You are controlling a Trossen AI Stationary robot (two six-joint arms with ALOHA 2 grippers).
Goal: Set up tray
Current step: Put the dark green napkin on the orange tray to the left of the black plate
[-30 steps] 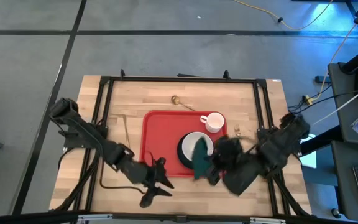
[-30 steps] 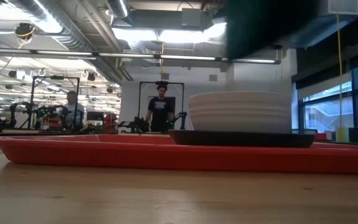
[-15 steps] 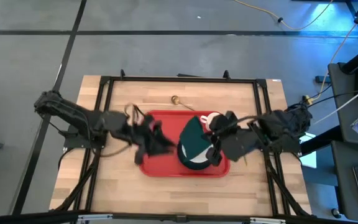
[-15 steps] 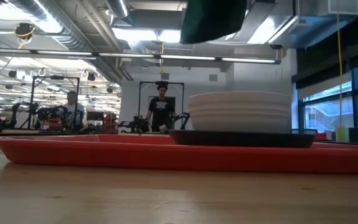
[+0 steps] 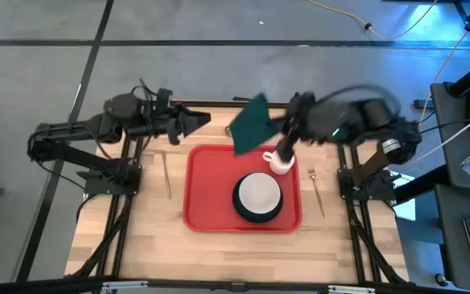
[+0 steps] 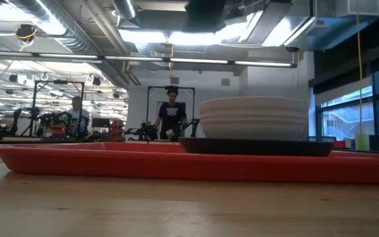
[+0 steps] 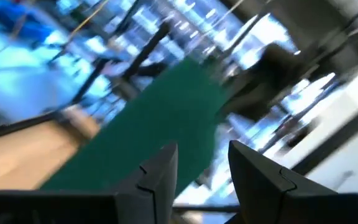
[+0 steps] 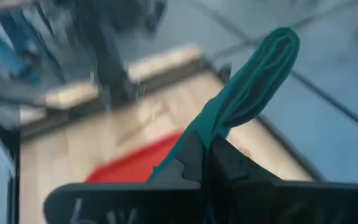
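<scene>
With the tray (image 5: 206, 200) at table centre, the right gripper (image 5: 286, 131), clamped on the green cloth (image 5: 250, 126), holds it aloft at twelve o'clock facing the left gripper (image 5: 196, 122), fingers apart, probably awaiting a handover.

The tray's (image 5: 202, 188) left half lies bare, open to reach. Its right half is blocked by the bowl (image 5: 258, 194) and mug (image 5: 280, 162). Above the far edge, a green cloth (image 5: 250, 124) hangs between both grippers.

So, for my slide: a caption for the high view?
Right gripper holds a green cloth above the table's far edge, beyond the red tray.
</scene>
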